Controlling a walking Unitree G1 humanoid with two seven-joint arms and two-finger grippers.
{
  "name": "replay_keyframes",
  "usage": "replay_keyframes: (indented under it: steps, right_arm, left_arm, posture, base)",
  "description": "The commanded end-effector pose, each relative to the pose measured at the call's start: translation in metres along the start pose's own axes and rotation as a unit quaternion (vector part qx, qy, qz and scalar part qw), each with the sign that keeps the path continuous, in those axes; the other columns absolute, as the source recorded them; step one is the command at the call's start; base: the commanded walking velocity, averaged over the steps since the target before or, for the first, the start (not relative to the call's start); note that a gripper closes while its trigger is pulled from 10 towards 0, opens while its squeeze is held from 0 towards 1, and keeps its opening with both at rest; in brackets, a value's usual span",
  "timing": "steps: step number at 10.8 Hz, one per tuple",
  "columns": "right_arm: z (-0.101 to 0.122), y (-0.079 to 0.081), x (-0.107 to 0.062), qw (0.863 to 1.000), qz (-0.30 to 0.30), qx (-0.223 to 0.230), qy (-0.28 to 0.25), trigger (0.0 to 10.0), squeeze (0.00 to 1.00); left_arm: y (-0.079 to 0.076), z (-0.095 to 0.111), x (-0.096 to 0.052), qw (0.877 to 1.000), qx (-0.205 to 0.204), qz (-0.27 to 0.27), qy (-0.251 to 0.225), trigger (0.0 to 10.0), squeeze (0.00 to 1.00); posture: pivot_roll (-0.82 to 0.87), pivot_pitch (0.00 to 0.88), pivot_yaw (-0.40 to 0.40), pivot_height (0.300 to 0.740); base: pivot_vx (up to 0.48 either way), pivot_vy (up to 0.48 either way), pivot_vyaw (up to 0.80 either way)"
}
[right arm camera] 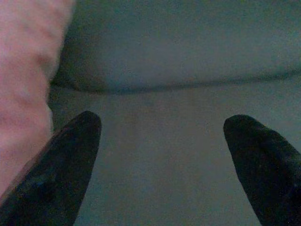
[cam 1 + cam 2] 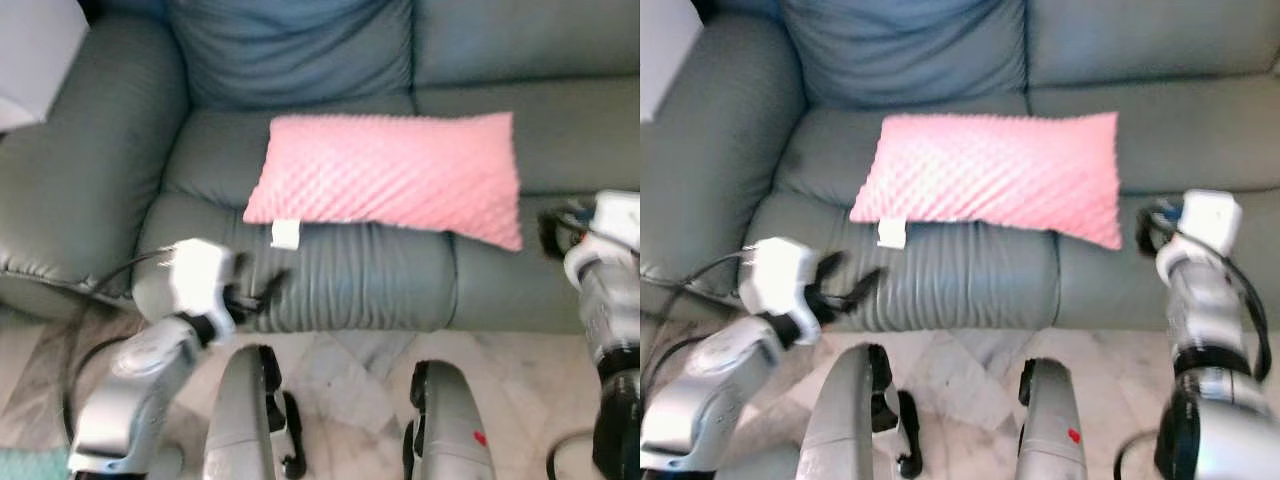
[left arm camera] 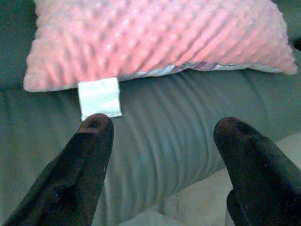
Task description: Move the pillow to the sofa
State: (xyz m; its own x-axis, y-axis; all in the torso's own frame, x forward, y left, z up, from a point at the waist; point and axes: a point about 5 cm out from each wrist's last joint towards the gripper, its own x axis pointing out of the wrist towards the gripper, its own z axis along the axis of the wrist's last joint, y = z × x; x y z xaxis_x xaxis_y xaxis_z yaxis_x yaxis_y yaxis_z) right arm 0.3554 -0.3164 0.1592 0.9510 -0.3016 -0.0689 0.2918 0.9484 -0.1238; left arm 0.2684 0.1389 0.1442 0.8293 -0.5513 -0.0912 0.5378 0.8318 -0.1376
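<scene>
A: Legs of the robot (image 2: 240, 415) stand nearest, on pale tile floor (image 2: 340, 375) right up against the sofa (image 2: 360, 275). Where's the pillow?

B: Pink pillow (image 2: 390, 175) lies flat on the seat cushion, its front edge near the roll of the seat, white tag (image 2: 286, 233) hanging over it. By the look of things it is already on the sofa.

A: Left gripper (image 3: 157, 136)?

B: Low in front of the seat edge, just below the tagged corner. Jaws spread wide, nothing between them; the tag sits just above one fingertip (image 3: 96, 125) in the wrist view.

A: Right gripper (image 1: 162, 134)?

B: Off the pillow's other end, over bare seat. Jaws wide too, empty; pink fabric just beside one finger.

A: So the step in hand?

B: My reading: reach in and grasp. To do it well, bring both arms in, toward the pillow, keeping the jaws wide so nothing catches the tag or the dimpled cover and tugs the pillow toward the edge.

A: Risk?

B: Left finger snagging that tag. Otherwise the pillow sits stably.
</scene>
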Motion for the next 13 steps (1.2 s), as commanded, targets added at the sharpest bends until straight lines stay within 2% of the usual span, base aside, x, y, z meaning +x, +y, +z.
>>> replay_keyframes:
  steps: [1, 2, 3, 4, 5, 6, 7, 9, 10, 11, 12, 13]
  right_arm:
    - [-0.002, -0.005, 0.0, 1.0, 0.003, -0.015, 0.008, 10.0, 0.0]
    - [0.005, -0.007, 0.003, 1.0, 0.003, -0.029, 0.005, 10.0, 0.0]
    - [0.011, -0.009, 0.005, 1.0, 0.011, -0.002, 0.004, 10.0, 0.0]
    - [0.022, 0.003, 0.01, 0.999, 0.041, 0.035, -0.007, 10.0, 0.0]
    - [0.026, 0.012, 0.012, 0.997, 0.065, 0.043, -0.011, 10.0, 0.0]
    - [0.028, 0.026, 0.013, 0.994, 0.098, 0.054, -0.012, 10.0, 0.0]
    - [0.037, 0.052, 0.015, 0.984, 0.161, 0.077, -0.022, 10.0, 0.0]
    - [0.044, 0.08, 0.014, 0.97, 0.22, 0.096, -0.032, 10.0, 0.0]
    - [0.047, 0.104, 0.011, 0.954, 0.271, 0.121, -0.034, 10.0, 0.0]
    - [0.048, 0.114, 0.01, 0.951, 0.287, 0.11, -0.037, 10.0, 0.0]
    - [0.047, 0.115, 0.009, 0.951, 0.288, 0.106, -0.038, 10.0, 0.0]
    - [0.045, 0.104, 0.011, 0.959, 0.264, 0.098, -0.04, 10.0, 0.0]
  left_arm:
    - [0.004, -0.002, -0.008, 1.0, 0.0, 0.013, 0.014, 10.0, 0.0]
    - [0.004, -0.003, -0.013, 1.0, -0.002, 0.021, 0.022, 10.0, 0.0]
    - [0.002, -0.006, -0.022, 0.999, -0.006, 0.021, 0.036, 10.0, 0.0]
    - [0.001, -0.006, -0.026, 0.999, -0.018, 0.019, 0.037, 10.0, 0.0]
    - [-0.001, -0.003, -0.025, 0.999, -0.038, 0.012, 0.033, 10.0, 0.0]
    - [-0.009, 0.0, -0.023, 0.997, -0.057, -0.018, 0.039, 10.0, 0.0]
    - [-0.027, 0.002, -0.023, 0.994, -0.055, -0.076, 0.054, 10.0, 0.0]
    - [-0.03, 0.0, -0.025, 0.994, -0.059, -0.071, 0.061, 10.0, 0.0]
    - [-0.028, 0.0, -0.027, 0.994, -0.06, -0.063, 0.065, 10.0, 0.0]
    - [-0.027, 0.0, -0.027, 0.994, -0.059, -0.062, 0.068, 10.0, 0.0]
    - [-0.028, 0.0, -0.027, 0.994, -0.059, -0.062, 0.067, 10.0, 0.0]
    - [-0.029, 0.0, -0.026, 0.994, -0.06, -0.06, 0.065, 10.0, 0.0]
  posture:
    - [0.05, 0.359, 0.135, 0.599]
    - [0.06, 0.365, 0.141, 0.599]
    - [0.08, 0.371, 0.146, 0.599]
    - [0.1, 0.374, 0.142, 0.599]
    - [0.1, 0.375, 0.139, 0.599]
    - [0.11, 0.377, 0.136, 0.599]
    - [0.11, 0.379, 0.136, 0.599]
    - [0.11, 0.381, 0.135, 0.599]
    - [0.11, 0.382, 0.135, 0.599]
    - [0.11, 0.381, 0.131, 0.599]
    - [0.11, 0.379, 0.128, 0.599]
    - [0.11, 0.378, 0.121, 0.599]
  base:
    - [0.0, 0.0, 0.0]
    - [0.0, 0.0, 0.0]
    - [0.0, 0.0, 0.0]
    - [0.0, 0.0, 0.0]
    - [0.0, 0.0, 0.0]
    - [0.0, 0.0, 0.0]
    - [0.0, 0.0, 0.0]
    - [0.0, 0.0, 0.0]
    - [0.0, 0.0, 0.0]
    - [0.0, 0.0, 0.0]
    - [0.0, 0.0, 0.0]
    - [0.0, 0.0, 0.0]
